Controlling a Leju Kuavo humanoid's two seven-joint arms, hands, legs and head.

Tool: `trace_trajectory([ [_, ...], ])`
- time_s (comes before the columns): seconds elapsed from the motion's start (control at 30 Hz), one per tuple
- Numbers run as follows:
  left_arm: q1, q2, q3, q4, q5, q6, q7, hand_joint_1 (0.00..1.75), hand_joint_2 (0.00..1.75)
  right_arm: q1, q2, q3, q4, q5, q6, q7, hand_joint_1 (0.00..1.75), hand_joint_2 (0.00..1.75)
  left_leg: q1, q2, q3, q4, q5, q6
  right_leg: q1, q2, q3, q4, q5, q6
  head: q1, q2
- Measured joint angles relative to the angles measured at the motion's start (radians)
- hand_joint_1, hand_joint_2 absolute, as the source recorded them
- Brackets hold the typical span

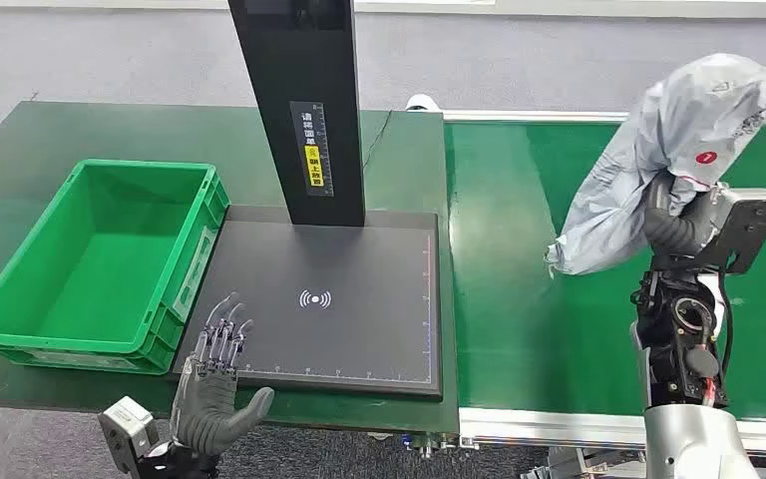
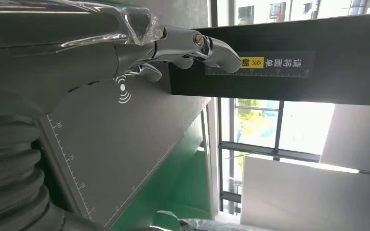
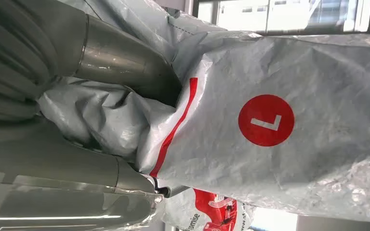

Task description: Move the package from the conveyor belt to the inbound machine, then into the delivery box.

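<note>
Right hand (image 1: 680,215) grips the package (image 1: 658,160), a grey plastic mailer bag with a red stripe and a red round mark, and holds it lifted clear above the green conveyor belt (image 1: 559,329); its lower corner hangs loose toward the belt surface. In the right wrist view the fingers (image 3: 120,57) dig into the crumpled film, bunching it — likely the only secure way to take so soft and slack a bag. Package has not yet reached the inbound machine (image 1: 329,299), whose flat black platform with a white signal symbol lies between the belt and the green delivery box (image 1: 20,334); the machine's black post (image 1: 299,110) rises at the platform's far edge. Left hand (image 1: 214,384) hovers at the platform's near edge beside the box, fingers spread and holding nothing, probably waiting to receive or steady the bag. Judged step: carry across to the platform.
</note>
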Motion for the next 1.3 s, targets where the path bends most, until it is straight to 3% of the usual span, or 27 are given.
trace_trajectory([
  [0.2,-0.009,-0.001,-0.001,0.005,-0.004,-0.007,-0.004,0.0,1.75,-0.064,0.037,0.12,0.011,0.047,0.105,0.027,1.75,1.75,0.0,0.002,0.0,0.0,0.0,0.0,0.0,0.001,0.0,0.0,0.0,0.0,0.0,0.0],
  [0.47,-0.025,0.0,-0.001,0.008,-0.005,-0.029,0.003,0.0,1.75,-0.192,0.138,0.407,0.112,0.177,0.26,0.136,1.75,1.75,0.0,0.002,0.0,0.0,0.0,-0.001,0.0,0.001,-0.001,0.0,0.0,0.0,0.0,0.0],
  [0.7,-0.024,0.006,-0.001,0.009,-0.003,-0.028,0.002,0.0,1.75,-0.255,0.204,0.586,0.23,0.233,0.321,0.152,1.75,1.75,0.0,0.002,-0.001,0.0,0.0,-0.001,0.0,0.002,-0.001,0.0,0.0,0.0,0.0,0.0],
  [1.0,-0.031,0.02,-0.005,0.025,0.006,-0.033,0.001,0.0,1.75,-0.32,0.227,0.741,0.373,0.257,0.54,0.144,1.75,1.75,0.0,0.002,0.0,0.0,0.0,-0.001,0.0,0.002,-0.001,0.0,0.0,0.0,0.0,0.0],
  [1.3,-0.057,0.034,-0.026,0.052,0.019,-0.044,0.002,0.0,1.75,-0.328,0.228,0.844,0.439,0.244,0.678,0.135,1.75,1.75,0.0,0.002,0.0,0.0,0.001,-0.001,0.0,0.002,-0.001,0.0,0.0,0.0,0.0,0.0],
])
